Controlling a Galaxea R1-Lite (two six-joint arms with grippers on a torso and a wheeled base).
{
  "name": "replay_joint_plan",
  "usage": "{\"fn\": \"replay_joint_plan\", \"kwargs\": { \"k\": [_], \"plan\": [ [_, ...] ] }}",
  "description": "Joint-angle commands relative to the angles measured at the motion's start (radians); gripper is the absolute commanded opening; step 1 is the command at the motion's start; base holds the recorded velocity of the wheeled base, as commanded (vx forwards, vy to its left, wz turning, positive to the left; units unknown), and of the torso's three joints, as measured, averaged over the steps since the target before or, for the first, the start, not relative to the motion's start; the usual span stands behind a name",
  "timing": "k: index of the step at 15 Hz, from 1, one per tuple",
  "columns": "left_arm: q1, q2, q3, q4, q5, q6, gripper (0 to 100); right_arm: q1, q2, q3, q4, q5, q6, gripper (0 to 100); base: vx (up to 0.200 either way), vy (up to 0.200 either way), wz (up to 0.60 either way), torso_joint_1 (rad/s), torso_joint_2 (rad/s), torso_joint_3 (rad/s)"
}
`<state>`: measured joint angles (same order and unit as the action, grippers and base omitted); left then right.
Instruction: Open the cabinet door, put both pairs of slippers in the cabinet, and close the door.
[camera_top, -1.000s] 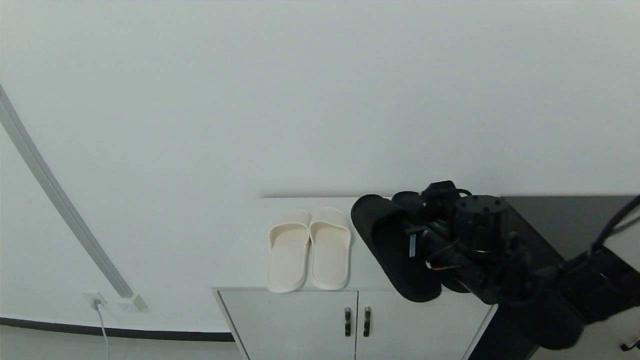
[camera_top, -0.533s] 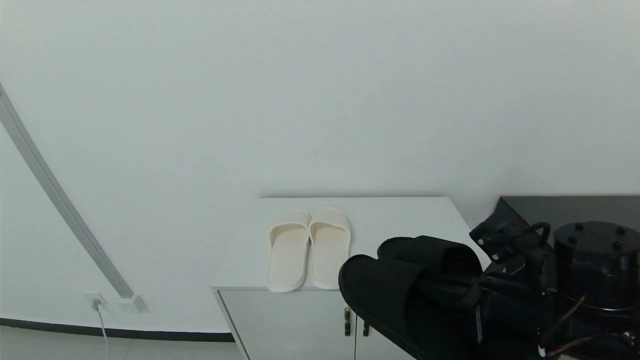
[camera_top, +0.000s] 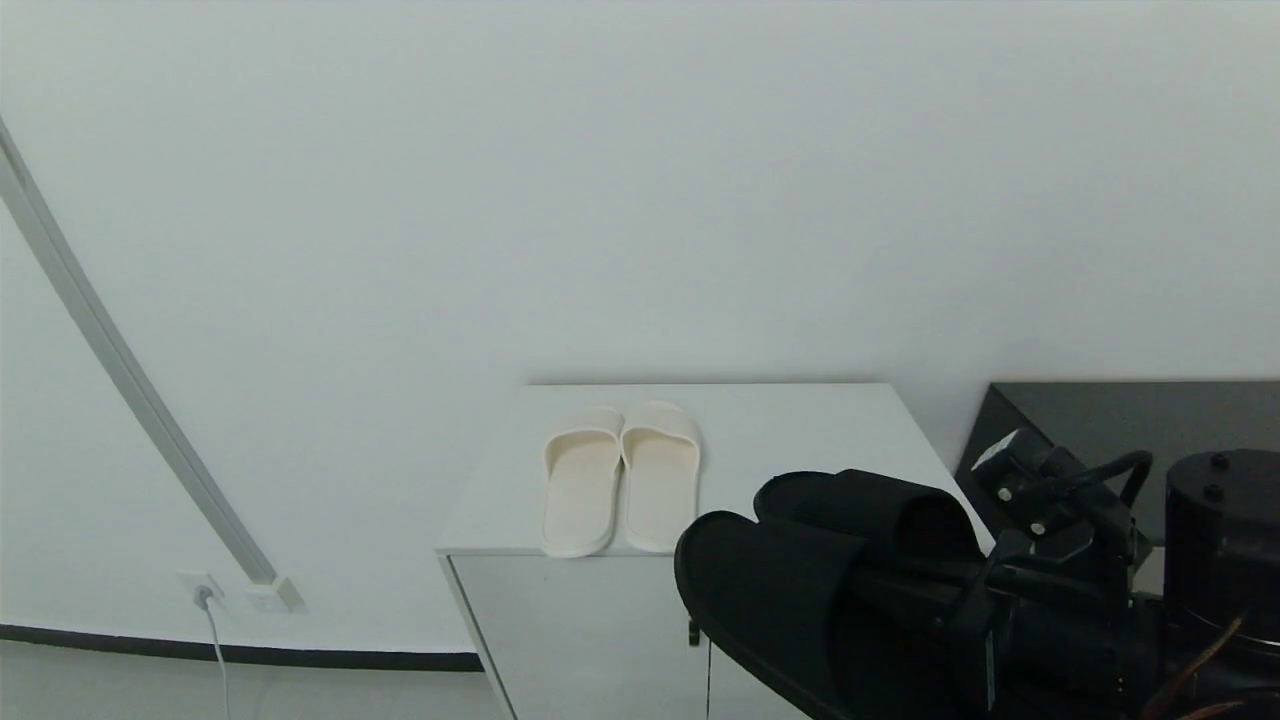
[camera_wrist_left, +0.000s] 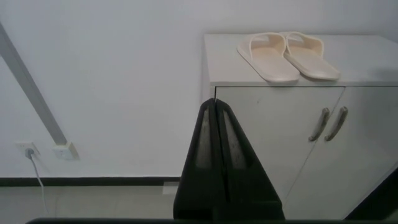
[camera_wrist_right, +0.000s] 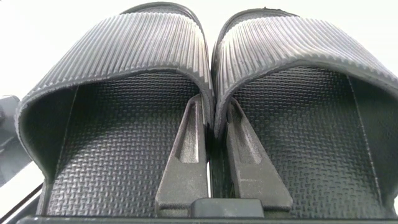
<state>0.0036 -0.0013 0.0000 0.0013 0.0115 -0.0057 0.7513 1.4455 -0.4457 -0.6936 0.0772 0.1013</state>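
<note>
Right wrist view: the right gripper (camera_wrist_right: 214, 107) has one of its fingers (camera_wrist_right: 185, 155) inside each shoe of the pair of black slippers (camera_wrist_right: 137, 62). The two fingers are clenched on the touching inner side walls. That pinch is what lets one arm carry both shoes as a single bundle, soles down and toes pointing away from the wrist.

In the head view the black slippers (camera_top: 800, 590) hang in the lower right of the frame, off the cabinet (camera_top: 790, 425) and in front of its right-hand part. The pair of cream slippers (camera_top: 620, 478) sits side by side at lower centre on the cabinet top, heels at the front edge, where fingers can easily get at them.

The left wrist view looks past the left gripper (camera_wrist_left: 215, 109), whose fingers are pressed together with nothing between them, toward the cabinet front. Both doors (camera_wrist_left: 273, 137) are closed, their two handles (camera_wrist_left: 321, 124) just beside each other at the middle seam. Judging by this, the door has yet to be opened while a pair is already held, so the free left arm seems the one for a handle; it would have to part its fingers first.
</note>
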Motion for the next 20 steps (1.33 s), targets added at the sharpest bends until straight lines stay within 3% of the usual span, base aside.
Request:
{"fn": "replay_joint_plan", "kwargs": {
  "k": [1, 15, 20],
  "plan": [
    [-0.001, 0.001, 0.000, 0.000, 0.001, 0.000, 0, 0.000, 0.003, 0.005, 0.000, 0.006, -0.005, 0, -0.200, 0.000, 0.00, -0.017, -0.01, 0.012],
    [-0.001, 0.001, 0.000, 0.000, 0.001, 0.003, 0, 0.000, 0.006, 0.019, 0.002, 0.010, -0.025, 0, 0.000, 0.000, 0.00, 0.000, 0.00, 0.000],
    [-0.001, 0.001, 0.000, 0.000, -0.001, 0.001, 0, 0.000, 0.013, 0.018, 0.000, 0.009, -0.025, 0, 0.000, 0.000, 0.00, -0.142, 0.33, 0.175]
  ]
}}
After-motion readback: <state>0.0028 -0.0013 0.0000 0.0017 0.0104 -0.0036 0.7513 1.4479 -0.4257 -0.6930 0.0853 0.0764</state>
